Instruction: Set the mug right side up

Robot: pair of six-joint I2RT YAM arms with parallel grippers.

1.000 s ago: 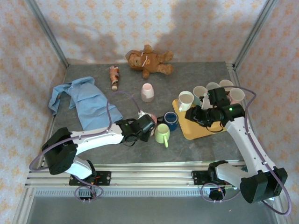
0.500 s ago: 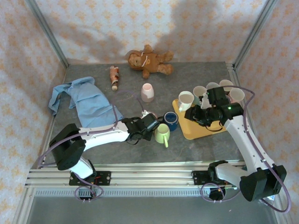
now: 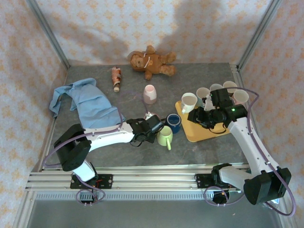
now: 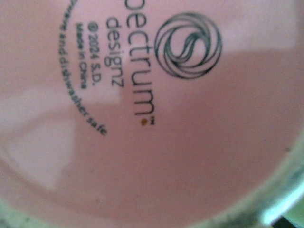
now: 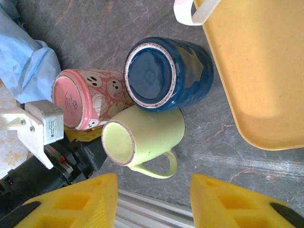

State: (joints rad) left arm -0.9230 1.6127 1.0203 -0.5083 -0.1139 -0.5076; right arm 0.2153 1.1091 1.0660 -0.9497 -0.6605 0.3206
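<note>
The pink mug (image 5: 88,99) stands with its printed base (image 4: 152,118) turned up, right in front of the left claw (image 3: 153,126) and pressed close to its camera. A yellow pad (image 5: 80,135) of that claw shows at the mug's side, but I cannot tell whether the jaws pinch the mug or merely flank it. Just beyond the mug from that claw, touching it, are a blue mug (image 5: 166,76) and a green mug (image 5: 142,137), also base-up on the counter (image 5: 95,28), while the right claw (image 5: 153,190) hangs above them, spread wide and holding nothing, with the yellow tray (image 5: 256,71) off to its side.
</note>
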